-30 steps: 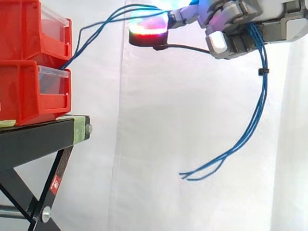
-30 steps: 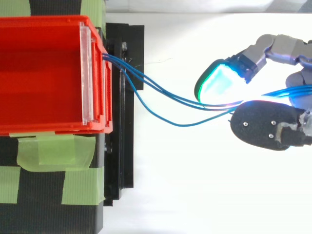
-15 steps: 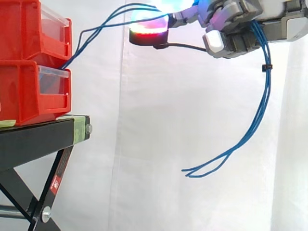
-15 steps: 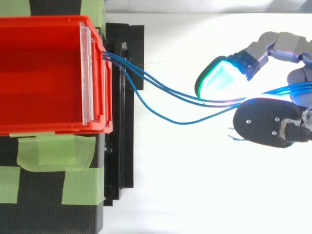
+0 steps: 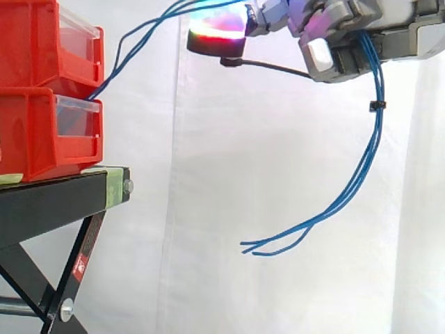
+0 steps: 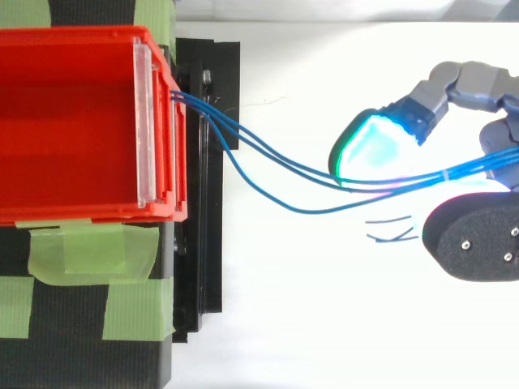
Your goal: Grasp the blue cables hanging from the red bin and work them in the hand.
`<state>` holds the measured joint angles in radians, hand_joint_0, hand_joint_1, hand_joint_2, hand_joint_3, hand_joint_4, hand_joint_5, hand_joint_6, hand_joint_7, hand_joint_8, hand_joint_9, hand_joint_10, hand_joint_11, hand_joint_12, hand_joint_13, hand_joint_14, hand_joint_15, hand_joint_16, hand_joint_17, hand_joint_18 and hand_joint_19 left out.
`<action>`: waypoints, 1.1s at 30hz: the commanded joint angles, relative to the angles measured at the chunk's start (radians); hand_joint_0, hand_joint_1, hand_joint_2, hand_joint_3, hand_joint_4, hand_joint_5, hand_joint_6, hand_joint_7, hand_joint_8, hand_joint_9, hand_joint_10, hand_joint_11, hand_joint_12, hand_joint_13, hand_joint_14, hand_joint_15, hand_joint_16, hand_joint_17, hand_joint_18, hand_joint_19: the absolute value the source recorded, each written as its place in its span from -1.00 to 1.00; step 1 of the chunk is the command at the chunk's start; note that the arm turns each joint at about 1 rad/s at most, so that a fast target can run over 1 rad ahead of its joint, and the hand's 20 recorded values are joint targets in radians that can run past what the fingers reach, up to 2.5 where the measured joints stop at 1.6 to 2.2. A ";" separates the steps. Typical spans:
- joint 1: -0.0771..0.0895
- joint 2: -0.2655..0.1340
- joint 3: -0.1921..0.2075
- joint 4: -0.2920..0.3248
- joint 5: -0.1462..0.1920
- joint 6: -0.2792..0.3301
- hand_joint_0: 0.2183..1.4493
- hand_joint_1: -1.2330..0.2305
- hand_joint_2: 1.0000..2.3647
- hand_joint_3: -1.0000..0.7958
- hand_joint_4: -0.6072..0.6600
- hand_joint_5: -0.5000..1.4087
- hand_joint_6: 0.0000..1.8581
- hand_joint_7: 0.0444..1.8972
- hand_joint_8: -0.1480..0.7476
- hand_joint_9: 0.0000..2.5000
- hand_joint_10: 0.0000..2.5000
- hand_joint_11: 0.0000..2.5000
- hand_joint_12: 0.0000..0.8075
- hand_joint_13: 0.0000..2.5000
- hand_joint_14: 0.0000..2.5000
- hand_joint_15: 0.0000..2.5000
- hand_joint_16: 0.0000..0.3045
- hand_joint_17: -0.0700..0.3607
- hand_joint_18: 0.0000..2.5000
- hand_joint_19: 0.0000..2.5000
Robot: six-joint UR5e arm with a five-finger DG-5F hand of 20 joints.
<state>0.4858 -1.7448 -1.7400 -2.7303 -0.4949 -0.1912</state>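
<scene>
The robot hand (image 5: 348, 43) is seen at the upper right of the side view, held high and well apart from the bins, with its fingers curled around a bundle of thin blue cables (image 5: 374, 142). The cables seem to be gripped between the fingers and the palm, though the exact contact is hidden by the hand itself. One thick fingertip pad (image 5: 217, 31) is stretched out to the left and glows red and white in the side view. In the top view another pad (image 6: 371, 150) is lit cyan with a green edge, and the cables are seen passing just beside it. Below the hand, the free part of the bundle is hung in a long curve, bound by a small black tie (image 5: 376, 105), and is swept down and leftward to loose ends that dangle in mid-air in front of the white curtain (image 5: 264, 181). On the other side of the hand, the cables are stretched leftward across the open gap in a slack arc. They are led down to the front of the red bins (image 5: 38, 132), where they appear to enter between the upper bin and the lower one. From above, the same strands are seen emerging from beneath the red front edge of the top bin (image 6: 81, 40). The bins are stacked on a black stand (image 5: 55, 202), on which strips of green tape (image 6: 73, 253) are stuck.
</scene>
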 commanded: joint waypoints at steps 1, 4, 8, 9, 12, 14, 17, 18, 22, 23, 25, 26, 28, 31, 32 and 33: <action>0.007 0.001 -0.001 0.000 0.001 0.001 0.08 -0.22 -0.99 -0.76 0.37 0.02 -0.99 0.44 0.47 -0.23 1.00 1.00 0.61 0.05 1.00 0.65 -0.62 -0.07 0.27 -0.56; 0.013 -0.001 0.000 0.000 0.007 0.001 0.10 -0.23 -0.98 -0.72 0.39 0.04 -0.99 0.46 0.46 -0.23 1.00 1.00 0.62 0.05 1.00 0.65 -0.62 -0.07 0.27 -0.55; 0.022 0.001 0.000 0.000 0.026 0.001 0.11 -0.24 -0.98 -0.63 0.41 0.04 -0.99 0.47 0.46 -0.23 1.00 1.00 0.62 0.06 1.00 0.66 -0.62 -0.07 0.27 -0.54; 0.025 0.001 0.000 0.000 0.029 0.001 0.11 -0.24 -0.98 -0.60 0.41 0.04 -1.00 0.47 0.48 -0.23 1.00 1.00 0.62 0.06 1.00 0.66 -0.62 -0.07 0.27 -0.53; 0.028 0.001 -0.001 0.000 0.032 0.001 0.12 -0.27 -0.97 -0.52 0.42 -0.01 -0.99 0.43 0.48 -0.26 1.00 1.00 0.67 0.04 1.00 0.69 -0.60 -0.05 0.26 -0.54; 0.031 -0.001 0.000 0.000 0.038 0.001 0.13 -0.29 -0.97 -0.50 0.43 -0.03 -0.99 0.41 0.47 -0.28 1.00 1.00 0.66 0.02 1.00 0.68 -0.61 -0.05 0.24 -0.53; 0.036 -0.001 -0.001 -0.002 0.049 0.006 0.16 -0.31 -0.97 -0.43 0.42 -0.05 -0.99 0.40 0.47 -0.30 1.00 1.00 0.67 0.01 1.00 0.69 -0.61 -0.05 0.23 -0.52; 0.036 -0.001 0.000 -0.002 0.052 0.010 0.19 -0.32 -0.97 -0.33 0.40 -0.06 -0.99 0.39 0.48 -0.31 1.00 1.00 0.67 0.01 1.00 0.69 -0.60 -0.04 0.23 -0.53; 0.040 -0.001 -0.001 -0.006 0.058 0.016 0.23 -0.29 -0.96 -0.11 0.38 -0.08 -0.99 0.37 0.48 -0.31 1.00 1.00 0.66 0.00 1.00 0.67 -0.61 -0.06 0.22 -0.52; 0.039 -0.001 0.000 -0.006 0.058 0.016 0.24 -0.26 -0.96 -0.03 0.37 -0.08 -0.99 0.37 0.48 -0.31 1.00 1.00 0.65 0.00 1.00 0.66 -0.61 -0.06 0.22 -0.52; 0.040 0.001 -0.001 -0.006 0.062 0.016 0.25 -0.21 -0.96 0.09 0.36 -0.07 -0.99 0.36 0.47 -0.31 1.00 1.00 0.63 0.00 1.00 0.66 -0.60 -0.04 0.23 -0.56; 0.040 0.001 0.000 -0.006 0.062 0.016 0.26 -0.21 -0.96 0.10 0.36 -0.07 -0.99 0.36 0.47 -0.30 1.00 1.00 0.61 0.00 1.00 0.64 -0.60 -0.03 0.23 -0.57; 0.040 0.001 -0.001 -0.006 0.064 0.016 0.26 -0.18 -0.97 0.05 0.36 -0.06 -0.99 0.36 0.51 -0.30 1.00 1.00 0.61 0.01 1.00 0.64 -0.59 -0.03 0.23 -0.59; 0.040 -0.001 -0.001 -0.006 0.064 0.018 0.23 -0.17 -0.97 -0.12 0.36 -0.06 -0.99 0.36 0.51 -0.30 1.00 1.00 0.61 0.01 1.00 0.64 -0.60 -0.05 0.22 -0.58; 0.040 0.001 -0.001 -0.006 0.064 0.018 0.23 -0.17 -0.97 -0.23 0.36 -0.07 -0.99 0.34 0.51 -0.30 1.00 1.00 0.63 0.00 1.00 0.66 -0.61 -0.06 0.22 -0.57; 0.040 -0.001 -0.001 -0.006 0.064 0.018 0.23 -0.17 -0.97 -0.25 0.37 -0.08 -0.99 0.33 0.52 -0.30 1.00 1.00 0.63 0.00 1.00 0.66 -0.62 -0.06 0.22 -0.57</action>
<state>0.5260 -1.7449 -1.7407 -2.7366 -0.4315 -0.1738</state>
